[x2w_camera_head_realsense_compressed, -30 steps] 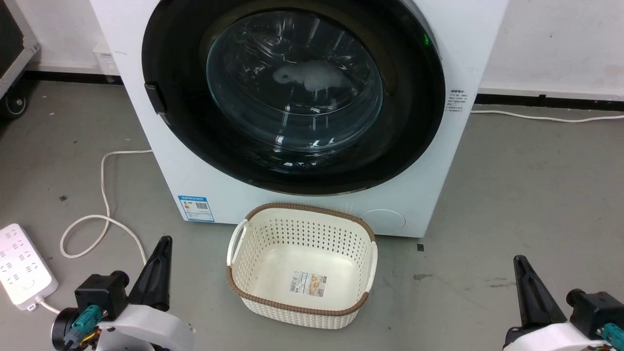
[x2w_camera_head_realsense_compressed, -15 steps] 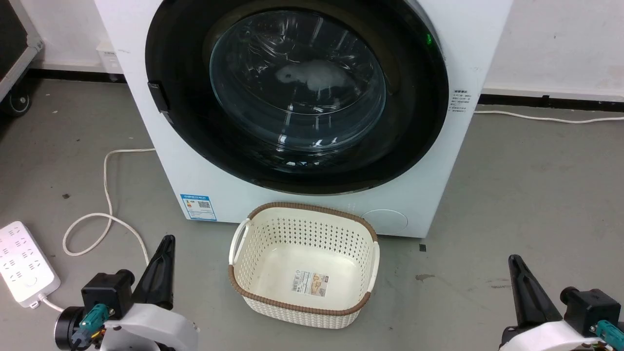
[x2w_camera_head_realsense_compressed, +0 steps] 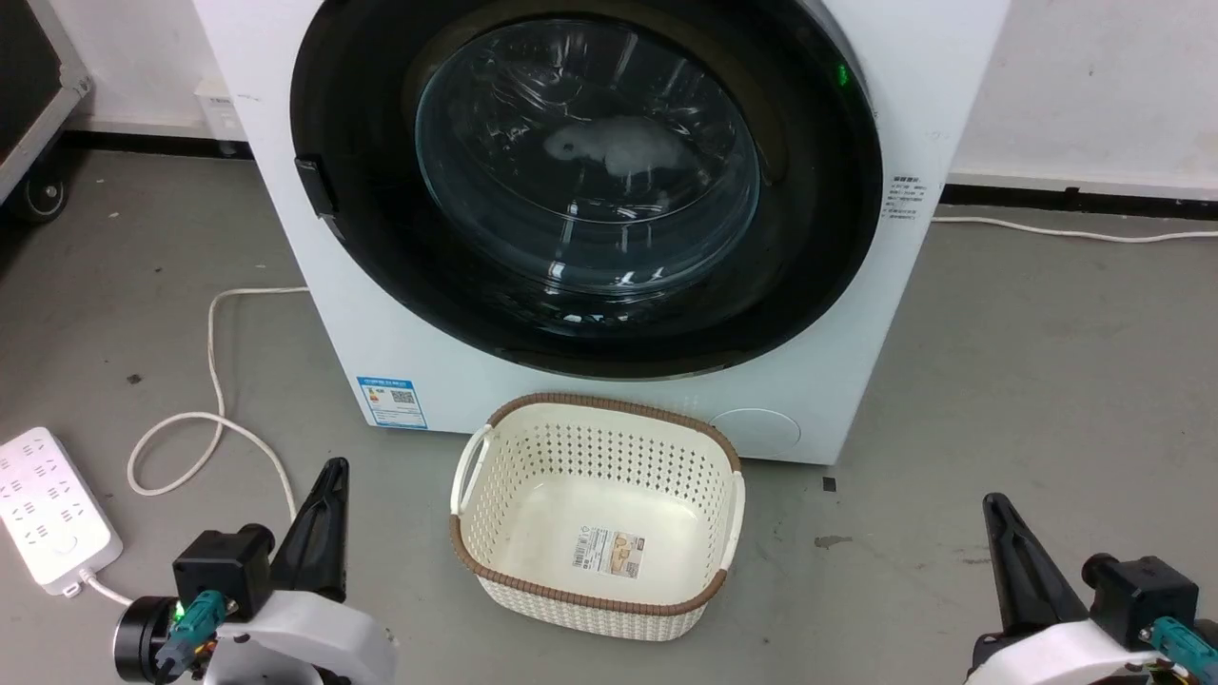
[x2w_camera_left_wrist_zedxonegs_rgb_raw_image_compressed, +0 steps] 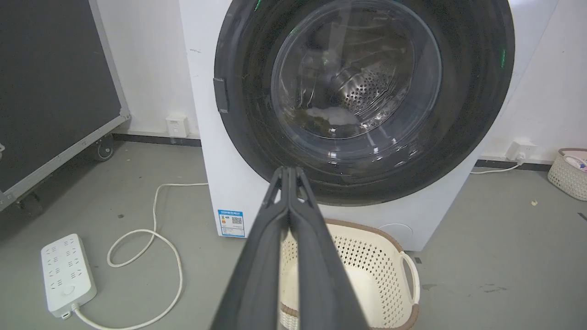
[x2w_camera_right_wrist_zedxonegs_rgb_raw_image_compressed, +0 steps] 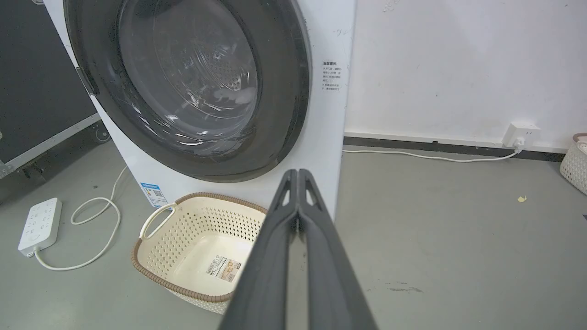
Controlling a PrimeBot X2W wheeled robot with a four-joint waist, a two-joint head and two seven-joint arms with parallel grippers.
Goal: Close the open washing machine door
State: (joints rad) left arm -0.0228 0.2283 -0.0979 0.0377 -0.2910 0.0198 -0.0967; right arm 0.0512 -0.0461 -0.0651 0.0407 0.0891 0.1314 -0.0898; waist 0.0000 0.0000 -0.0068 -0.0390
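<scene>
Sitting flush against the front of the white washing machine (x2w_camera_head_realsense_compressed: 381, 352), the washing machine door (x2w_camera_head_realsense_compressed: 590, 190) has its glossy black rim pressed to the casing all round. Its clear glass bowl faces outward, and a pale patch shows through it inside the steel drum. The machine stands on the grey floor (x2w_camera_head_realsense_compressed: 1047, 381) at its back edge, against the wall.

Just in front of the machine, a cream perforated basket (x2w_camera_head_realsense_compressed: 609, 401) with a brown rim rests on the floor. A white power strip (x2w_camera_head_realsense_compressed: 52, 523) lies towards the floor's left edge, with a white cable (x2w_camera_head_realsense_compressed: 214, 362) looping beside it.

The left claw (x2w_camera_head_realsense_compressed: 331, 476) is low at the near left and the right claw (x2w_camera_head_realsense_compressed: 994, 509) low at the near right. Both are well apart from the door. Each is clenched on nothing, its two dark fingers meeting at the tips in the wrist views (x2w_camera_left_wrist_zedxonegs_rgb_raw_image_compressed: 289, 172) (x2w_camera_right_wrist_zedxonegs_rgb_raw_image_compressed: 298, 173).
</scene>
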